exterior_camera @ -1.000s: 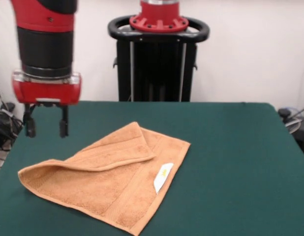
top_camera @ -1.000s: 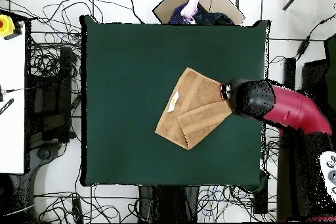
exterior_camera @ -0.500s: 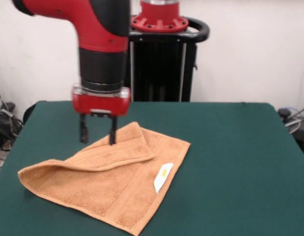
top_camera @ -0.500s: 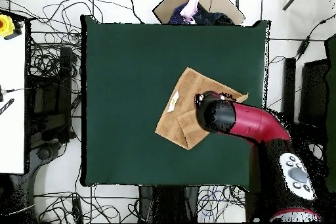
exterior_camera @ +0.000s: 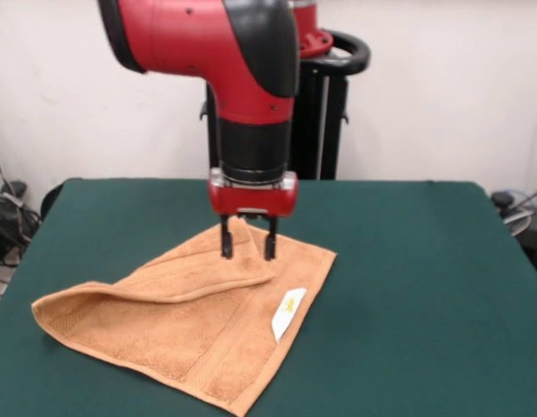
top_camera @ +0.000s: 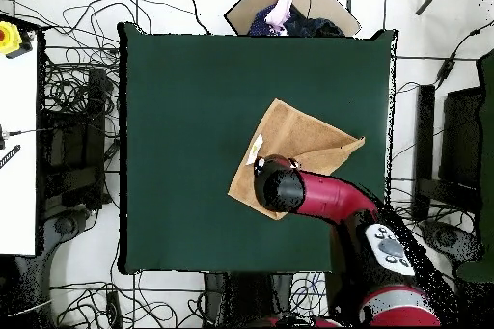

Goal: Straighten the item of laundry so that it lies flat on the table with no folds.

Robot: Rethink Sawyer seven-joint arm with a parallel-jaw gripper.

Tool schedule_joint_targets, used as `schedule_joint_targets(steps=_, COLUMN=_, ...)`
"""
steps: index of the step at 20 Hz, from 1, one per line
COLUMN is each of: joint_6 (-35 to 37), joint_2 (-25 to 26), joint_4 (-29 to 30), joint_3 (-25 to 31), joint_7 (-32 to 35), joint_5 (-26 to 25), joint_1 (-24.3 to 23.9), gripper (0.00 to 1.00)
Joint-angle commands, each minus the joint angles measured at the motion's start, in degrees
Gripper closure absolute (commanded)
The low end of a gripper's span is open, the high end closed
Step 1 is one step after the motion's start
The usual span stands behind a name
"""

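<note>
An orange-tan towel, the item of laundry (exterior_camera: 177,326) (top_camera: 309,142), lies on the dark green table (exterior_camera: 425,287) (top_camera: 183,123) with one corner folded over on top of itself. A small white tag (exterior_camera: 288,313) shows on its right edge. My gripper (exterior_camera: 248,248) stands open right over the folded flap's far corner, no cloth between the fingers yet, tips still above the towel. In the overhead view the arm (top_camera: 289,188) covers the towel's lower part, and the gripper itself is hidden under it.
The black pedestal (exterior_camera: 329,104) stands behind the table's far edge. Cables lie on the floor all round the table (top_camera: 77,151). A cardboard piece and some cloth (top_camera: 289,12) lie beyond one table edge.
My arm has swept from the table's left side across to the towel's folded corner and come down lower. The towel itself lies as before.
</note>
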Motion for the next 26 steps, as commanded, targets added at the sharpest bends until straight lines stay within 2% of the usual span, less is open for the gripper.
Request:
schedule_joint_targets(steps=1, joint_6=-5.42, joint_2=6.34, joint_4=2.79, joint_3=-3.48, joint_7=16.04, joint_5=3.21, joint_1=2.86, gripper=0.0)
schedule_joint_targets(steps=6, joint_6=-5.44, joint_2=9.92, joint_4=0.4, joint_3=-5.48, joint_7=14.67, joint_5=3.2, joint_1=3.61, gripper=0.0)
schedule_joint_targets(steps=14, joint_6=-10.97, joint_2=15.43, joint_4=-0.86, joint_3=-6.51, joint_7=14.67, joint_5=3.26, joint_1=3.8, gripper=0.0)
schedule_joint_targets(steps=26, joint_6=-10.71, joint_2=15.31, joint_4=-2.93, joint_3=-7.34, joint_7=13.73, joint_5=4.54, joint_1=4.3, gripper=0.0)
